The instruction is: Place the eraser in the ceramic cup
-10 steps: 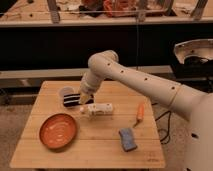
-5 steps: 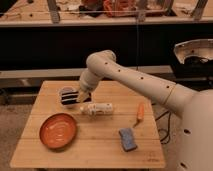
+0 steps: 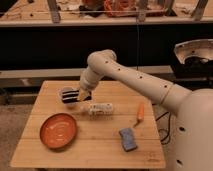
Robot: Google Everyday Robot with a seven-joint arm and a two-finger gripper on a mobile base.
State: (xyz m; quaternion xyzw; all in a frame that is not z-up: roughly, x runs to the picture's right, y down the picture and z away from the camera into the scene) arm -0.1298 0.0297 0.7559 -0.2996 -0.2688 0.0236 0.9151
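The black striped eraser (image 3: pixel 73 94) is held in the air, in my view in front of the small white ceramic cup (image 3: pixel 64 95), at the table's back left. The eraser covers most of the cup, and only the cup's white left side shows. My gripper (image 3: pixel 84 95) reaches down from the white arm and is shut on the eraser's right end. The eraser is not in the cup yet.
An orange-red bowl (image 3: pixel 59 131) stands at the front left of the wooden table (image 3: pixel 100 145). A white elongated device (image 3: pixel 101 109) lies mid-table, just right of the gripper. An orange pen (image 3: pixel 140 113) and a blue-grey pad (image 3: pixel 128 138) lie to the right.
The gripper has shifted slightly left toward the cup, with the eraser staying in the air. Nothing else on the table has moved.
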